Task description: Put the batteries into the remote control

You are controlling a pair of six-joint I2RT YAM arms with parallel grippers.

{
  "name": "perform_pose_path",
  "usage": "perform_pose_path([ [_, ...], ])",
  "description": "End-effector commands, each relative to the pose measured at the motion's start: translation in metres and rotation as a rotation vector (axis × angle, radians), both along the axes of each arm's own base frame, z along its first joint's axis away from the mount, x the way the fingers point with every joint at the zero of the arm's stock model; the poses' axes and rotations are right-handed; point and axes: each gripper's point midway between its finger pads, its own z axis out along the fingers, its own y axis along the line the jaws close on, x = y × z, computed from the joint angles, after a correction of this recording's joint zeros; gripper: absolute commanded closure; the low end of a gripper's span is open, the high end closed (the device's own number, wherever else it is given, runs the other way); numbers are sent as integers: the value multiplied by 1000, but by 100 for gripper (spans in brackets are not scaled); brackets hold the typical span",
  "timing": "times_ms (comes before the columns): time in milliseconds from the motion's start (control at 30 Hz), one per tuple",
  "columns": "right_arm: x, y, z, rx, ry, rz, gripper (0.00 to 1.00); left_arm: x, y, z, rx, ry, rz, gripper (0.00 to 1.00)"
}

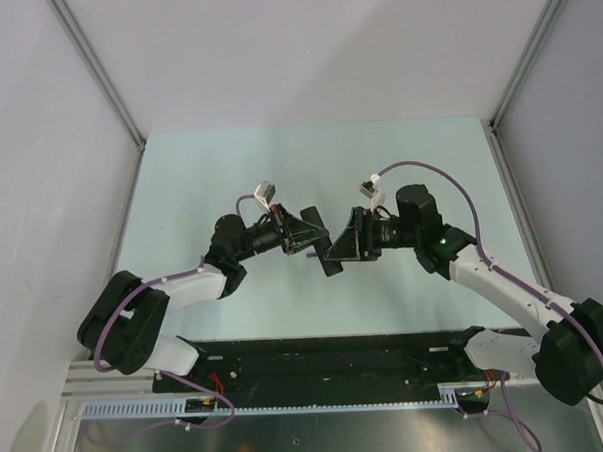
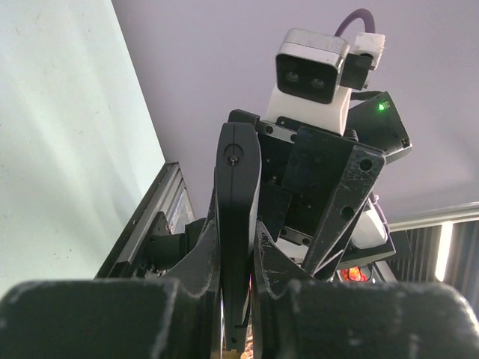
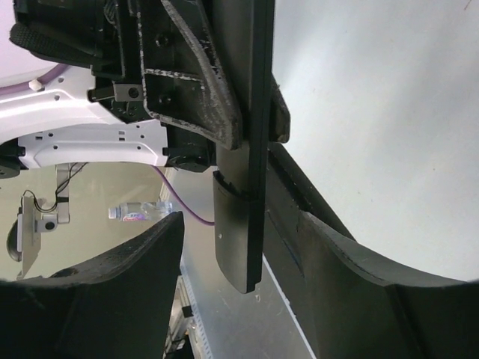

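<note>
One remote control (image 3: 260,90), a slim black bar with flat, hard-looking matte faces, is held in the air between the two arms, well above the pale green worktop (image 1: 279,167). A small purple battery shows on the worktop in the top view.

- Left gripper (image 2: 238,250): jaws closed on the remote control, clamping its flat faces about midway, with the bar standing out past the fingertips.
- Cover piece (image 3: 238,233): a short black plate with rounded corners. It sits at the free end of the bar, against its back face, and looks stepped out of line. I judge it part-slid, not free.
- Right gripper (image 3: 224,183): jaws open and straddling that end. One finger is just beside the bar's edge and the other stands apart from the cover. I can't tell whether either touches.

Step in hand, as I read it, is getting the cover off to expose the battery bay.

- I should close on the cover alone, not the bar, and pull along the bar's length rather than pry outward.
- The smooth plastic offers little bite and may slip against the scuffed black fingers, so I'd squeeze gently.
- The left gripper's hold should not move, or the bar may twist in it.
</note>
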Motion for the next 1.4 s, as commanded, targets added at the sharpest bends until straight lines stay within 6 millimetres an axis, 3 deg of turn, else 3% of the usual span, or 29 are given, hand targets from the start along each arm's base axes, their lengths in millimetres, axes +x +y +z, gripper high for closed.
perform_pose_path([
  [0,-1,5,2,24,-11,30,35,-4,1,39,-76,-98,-11,100],
  [333,0,8,-5,18,5,38,55,-7,1,43,-81,-102,-19,100],
  [667,0,10,-11,6,12,41,67,-9,1,44,-84,-102,-22,100],
  [1000,6,10,-11,17,20,19,85,-24,-2,50,-94,-118,-71,100],
  [1367,20,11,-6,49,29,-22,87,-42,-8,48,-96,-112,-109,100],
])
